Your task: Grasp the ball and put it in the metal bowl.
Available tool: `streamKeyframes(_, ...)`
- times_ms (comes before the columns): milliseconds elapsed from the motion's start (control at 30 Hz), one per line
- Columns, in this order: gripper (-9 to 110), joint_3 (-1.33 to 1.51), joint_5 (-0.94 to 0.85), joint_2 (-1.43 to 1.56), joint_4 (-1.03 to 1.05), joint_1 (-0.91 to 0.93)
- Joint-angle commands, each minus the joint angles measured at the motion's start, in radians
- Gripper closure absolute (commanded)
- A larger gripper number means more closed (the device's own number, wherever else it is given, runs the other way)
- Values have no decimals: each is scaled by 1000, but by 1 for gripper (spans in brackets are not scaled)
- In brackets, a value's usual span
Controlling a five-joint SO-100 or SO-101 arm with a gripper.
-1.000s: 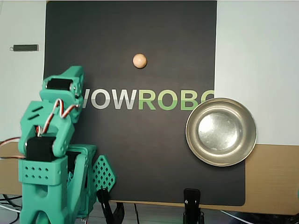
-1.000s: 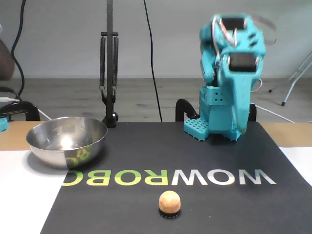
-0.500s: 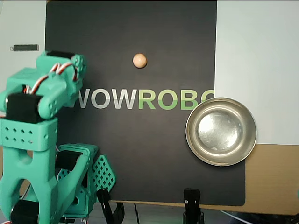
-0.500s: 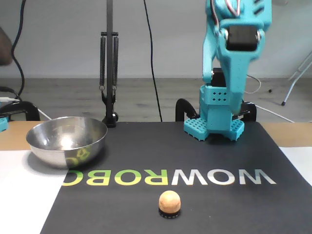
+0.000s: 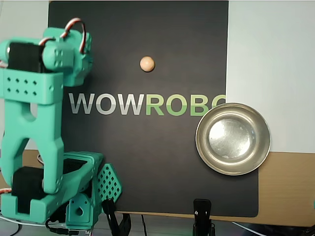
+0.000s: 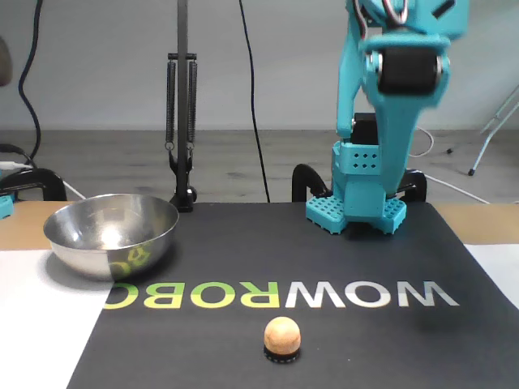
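Ball (image 5: 147, 64) sits on a small ring, well apart from metal bowl (image 5: 233, 138); jaw state cannot be told; a nudge risks rolling it off

bare mat (image 5: 147, 147) around ball (image 5: 146, 64), bowl (image 5: 233, 138) well apart

In the overhead view the small tan wooden ball (image 5: 146, 64) sits on the black lettered mat (image 5: 162, 167), above the lettering — well apart from the round steel bowl (image 5: 233, 138) at the mat's right edge. The teal arm (image 5: 34, 128) stands at the left.
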Motion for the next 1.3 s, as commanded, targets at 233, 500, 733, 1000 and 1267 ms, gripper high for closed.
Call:
streamKeyframes(233,101,-97,-2,-138,-5,-8)
streamKeyframes(500,101,-98,-3,-190,-6,-8)
streamKeyframes(733,101,-98,-77,-195,-6,-8)
streamKeyframes(1000,101,-98,-198,-195,-6,-8)
streamKeyframes(1267,101,-95,-502,-196,-6,-8)
